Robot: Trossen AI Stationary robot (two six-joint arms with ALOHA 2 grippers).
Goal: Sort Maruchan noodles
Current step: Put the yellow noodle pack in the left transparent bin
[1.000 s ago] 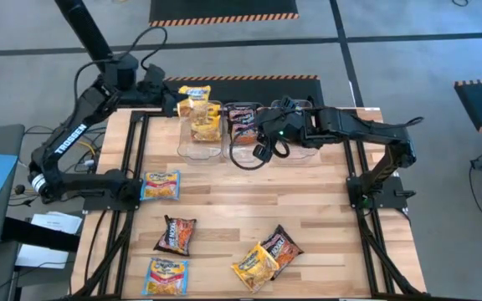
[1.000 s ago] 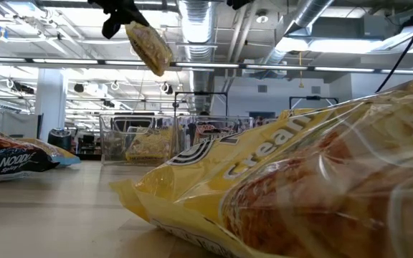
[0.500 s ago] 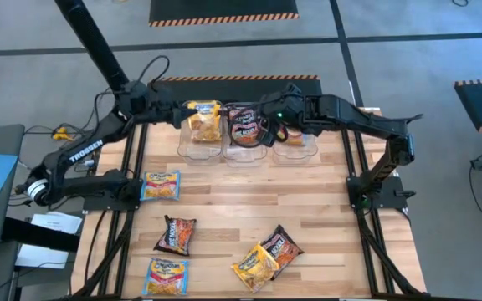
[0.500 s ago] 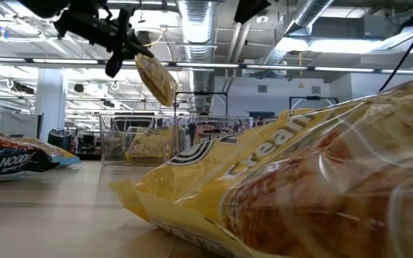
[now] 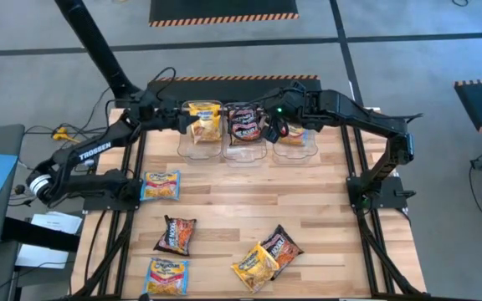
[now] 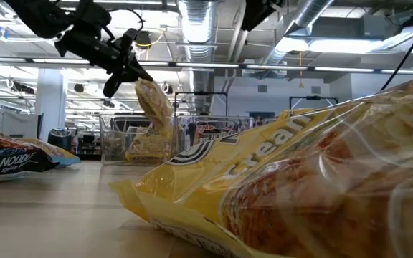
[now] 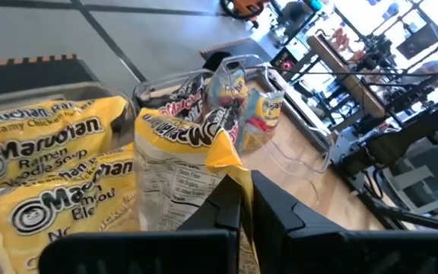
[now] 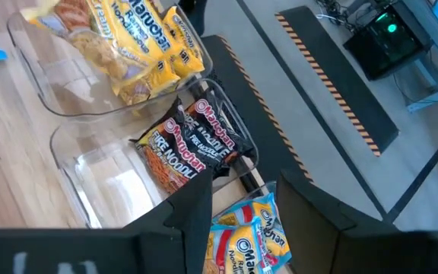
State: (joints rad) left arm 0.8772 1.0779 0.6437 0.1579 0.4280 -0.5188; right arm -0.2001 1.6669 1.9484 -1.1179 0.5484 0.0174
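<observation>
My left gripper (image 5: 176, 119) (image 6: 124, 68) (image 7: 245, 190) is shut on a yellow noodle packet (image 6: 153, 107) (image 5: 201, 125) over the left clear bin (image 5: 182, 149), which holds more yellow packets (image 7: 44, 175). My right gripper (image 5: 273, 127) (image 8: 253, 194) is open and empty, above the gap between the middle bin (image 8: 90, 164) with dark packets (image 8: 192, 148) and the right bin, where a blue packet (image 8: 245, 232) lies. On the boards lie blue (image 5: 161, 186), dark (image 5: 176, 236), blue (image 5: 166, 276), yellow (image 5: 255, 266) and dark (image 5: 281, 244) packets. My left gripper pinches the yellow packet by its top edge, at a corner (image 7: 220, 156), between the two fingers. The fingers come slanting down from the table's left. The packet hangs below them, tilted, lifted clear of the table; its lower end (image 6: 160, 132) reaches down into the left bin.
Three clear bins stand side by side at the table's far edge. In the low view a large yellow packet (image 6: 300, 179) fills the foreground and a dark one (image 6: 6, 161) lies at the left. Bare boards show in the table's middle (image 5: 241, 196).
My left gripper has come down and moved toward the right, over the left bin, tipping its fingers downward; the yellow packet has dropped with it from well above the bin to hanging into it. My right gripper has moved toward the table's far edge, over the bins.
</observation>
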